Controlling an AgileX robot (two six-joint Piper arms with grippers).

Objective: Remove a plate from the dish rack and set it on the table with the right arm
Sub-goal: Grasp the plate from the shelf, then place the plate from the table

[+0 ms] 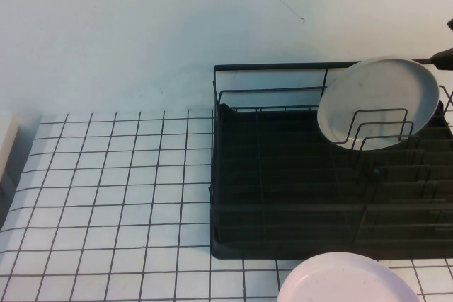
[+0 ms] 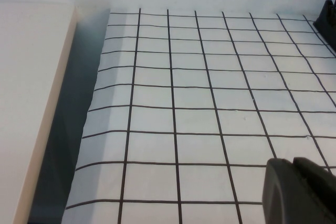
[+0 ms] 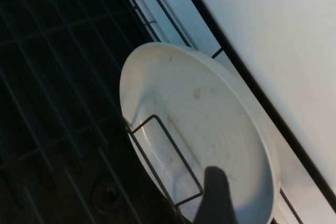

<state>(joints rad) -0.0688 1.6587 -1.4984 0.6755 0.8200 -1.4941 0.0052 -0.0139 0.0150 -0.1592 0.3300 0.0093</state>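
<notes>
I note the right gripper [image 3: 212, 198] fully open, empty, near the plate [image 1: 379, 100] leaning in the dish rack [image 1: 283, 196]; a divider wire could snag it. Left gripper [image 2: 302, 190]: cannot tell.

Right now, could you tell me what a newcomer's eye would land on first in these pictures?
The black dish rack fills the right half of the gridded table, with a grey plate propped upright in its far right corner. A pale pinkish plate lies flat on the table at the rack's near edge. The right gripper is open just above the grey plate; the left gripper hangs over bare table.
</notes>
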